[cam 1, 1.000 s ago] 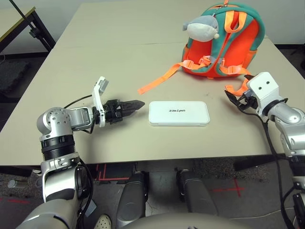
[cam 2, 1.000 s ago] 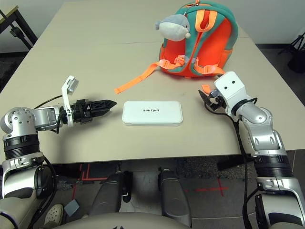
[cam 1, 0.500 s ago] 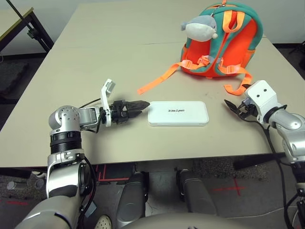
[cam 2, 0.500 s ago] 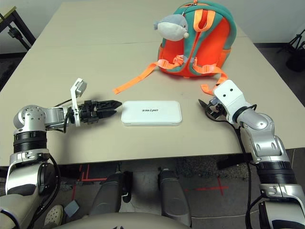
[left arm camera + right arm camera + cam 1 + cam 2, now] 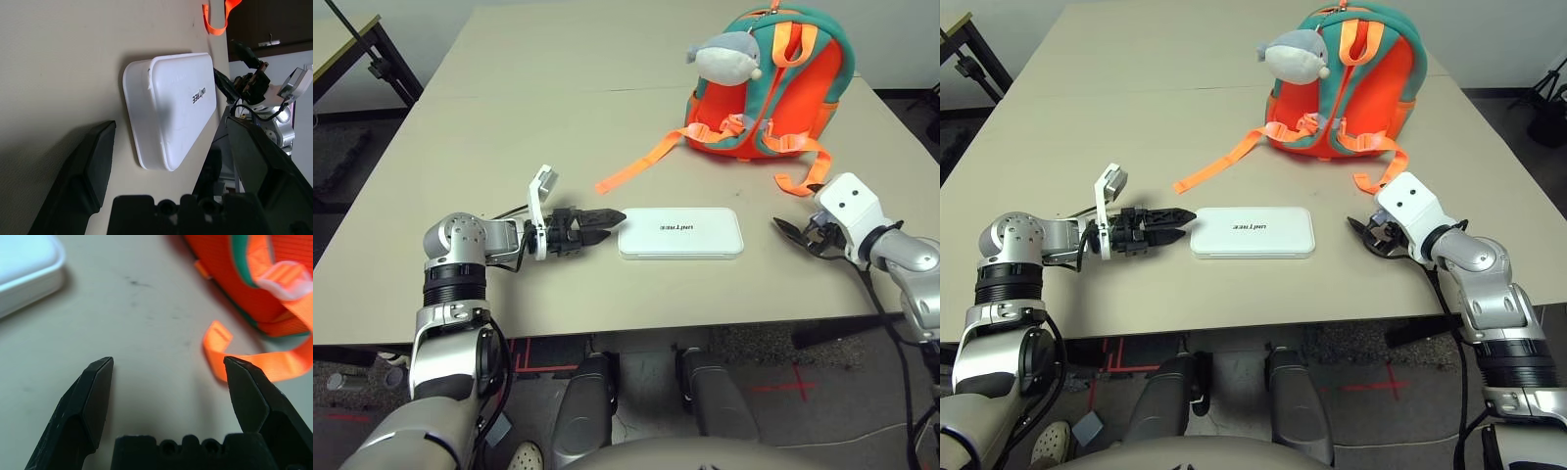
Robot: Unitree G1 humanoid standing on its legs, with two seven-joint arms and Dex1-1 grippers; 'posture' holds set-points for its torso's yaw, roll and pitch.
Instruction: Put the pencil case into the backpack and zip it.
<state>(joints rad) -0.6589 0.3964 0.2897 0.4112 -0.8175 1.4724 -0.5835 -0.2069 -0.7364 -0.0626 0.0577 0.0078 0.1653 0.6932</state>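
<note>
The 2 head views look forward and down from above the near edge of the table (image 5: 509, 117), side by side, sharing nearly the whole scene. The left wrist view sits low and close, facing the pencil case (image 5: 171, 107). The right wrist view faces mostly bare table, with part of the backpack (image 5: 230, 269) at the upper right. Both wrist views catch that case.

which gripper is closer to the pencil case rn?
The left gripper: its open fingertips sit just off the pencil case at its short end. The right gripper, also open, stands well clear across bare table.
</note>
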